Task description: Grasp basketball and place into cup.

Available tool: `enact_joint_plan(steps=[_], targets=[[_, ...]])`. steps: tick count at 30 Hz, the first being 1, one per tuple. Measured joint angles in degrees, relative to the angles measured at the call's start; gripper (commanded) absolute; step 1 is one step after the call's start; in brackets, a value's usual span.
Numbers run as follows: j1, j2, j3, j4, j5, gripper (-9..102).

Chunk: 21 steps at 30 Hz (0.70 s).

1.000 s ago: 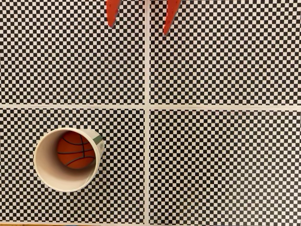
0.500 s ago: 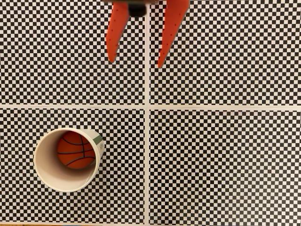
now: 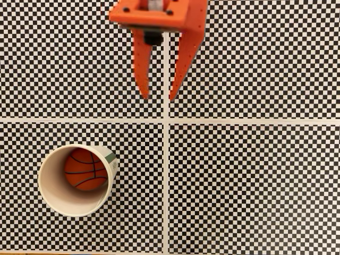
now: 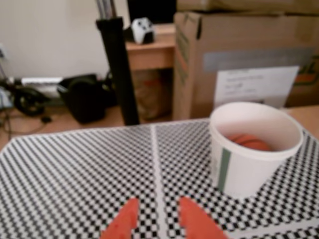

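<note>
Inside cup (image 3: pixel 56 199) at lower left of fixed view: basketball (image 3: pixel 85 169) resting. Hand (image 3: pixel 158 98) at top centre, empty, fingers narrowly apart, above checkered table (image 3: pixel 255 180).

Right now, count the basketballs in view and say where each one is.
1. The basketball lies inside the cup, at lower left in the fixed view; the wrist view shows its top over the rim. None shows elsewhere.

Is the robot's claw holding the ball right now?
No, the basketball sits inside the cup, and the gripper is open and empty.
</note>
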Motion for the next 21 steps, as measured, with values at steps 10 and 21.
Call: enact_joint_plan(steps=[10,21], targets=[[-0.4,0.0,2.5,-1.1,2.0,0],[-2.3,0.2,9.6,-0.8,4.5,0]])
